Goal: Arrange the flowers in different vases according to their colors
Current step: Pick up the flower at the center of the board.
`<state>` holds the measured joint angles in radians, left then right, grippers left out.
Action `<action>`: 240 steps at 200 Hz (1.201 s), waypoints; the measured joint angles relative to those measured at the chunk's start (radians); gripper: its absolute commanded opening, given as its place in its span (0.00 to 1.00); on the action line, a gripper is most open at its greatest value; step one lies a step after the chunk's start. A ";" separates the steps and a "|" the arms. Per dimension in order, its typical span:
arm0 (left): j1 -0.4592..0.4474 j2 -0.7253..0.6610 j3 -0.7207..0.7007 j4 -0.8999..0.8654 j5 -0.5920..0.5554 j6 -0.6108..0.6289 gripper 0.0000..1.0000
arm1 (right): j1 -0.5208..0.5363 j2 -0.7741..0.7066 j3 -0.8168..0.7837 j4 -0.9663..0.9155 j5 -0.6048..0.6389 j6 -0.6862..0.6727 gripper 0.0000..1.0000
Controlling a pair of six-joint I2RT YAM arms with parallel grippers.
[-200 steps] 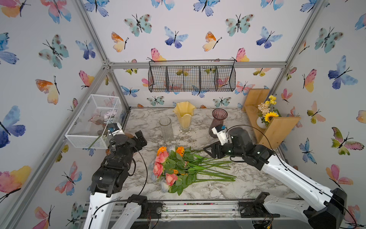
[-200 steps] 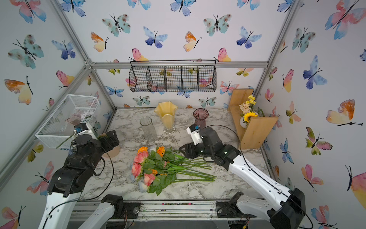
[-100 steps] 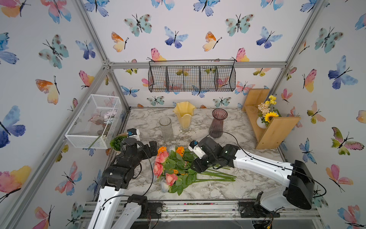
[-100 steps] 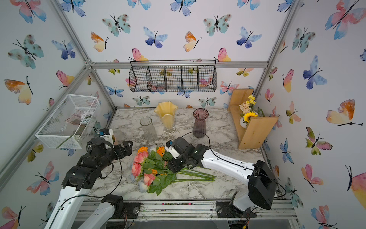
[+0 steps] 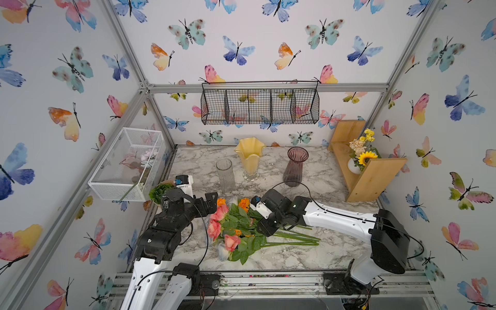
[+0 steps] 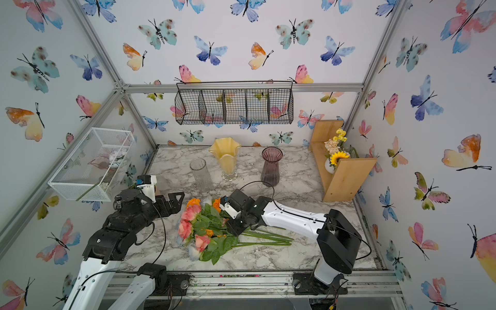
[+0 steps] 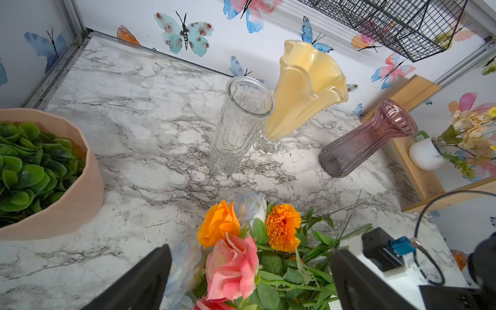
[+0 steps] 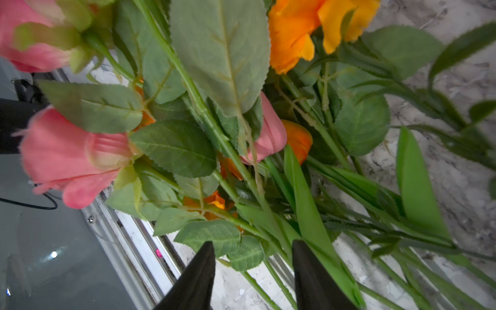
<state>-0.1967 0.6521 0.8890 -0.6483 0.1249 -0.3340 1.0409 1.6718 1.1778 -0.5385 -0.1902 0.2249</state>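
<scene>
Stems are what we should take, not blooms: the flowers (image 5: pixel 236 230) look light, their fabric heads soft and crushable, their green stems thin, springy and tangled, so lifting one may drag its neighbours. They lie heaped on the marble table (image 5: pixel 322 249), in front of the three vases (image 5: pixel 250 158). Our right gripper (image 8: pixel 252 244) reaches low across the stems, angled down, jaws half apart astride them, with nothing visibly pinched. Our left gripper (image 7: pixel 249 249) hovers beside the blooms, spread wide and empty.
</scene>
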 measured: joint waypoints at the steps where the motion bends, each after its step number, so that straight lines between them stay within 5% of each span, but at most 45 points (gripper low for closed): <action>1: 0.000 0.000 0.000 0.000 0.000 0.000 0.99 | 0.000 0.002 0.001 0.000 0.001 -0.001 0.52; 135: 0.000 -0.006 -0.016 0.001 -0.035 -0.022 0.99 | 0.016 0.120 0.109 -0.018 0.056 -0.067 0.41; 240: 0.000 -0.006 -0.016 0.001 -0.060 -0.029 0.99 | 0.022 0.138 0.146 -0.039 0.096 -0.111 0.12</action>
<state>-0.1967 0.6464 0.8726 -0.6476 0.0650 -0.3634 1.0630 1.8103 1.3239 -0.5777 -0.0940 0.1135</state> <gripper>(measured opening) 0.987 0.134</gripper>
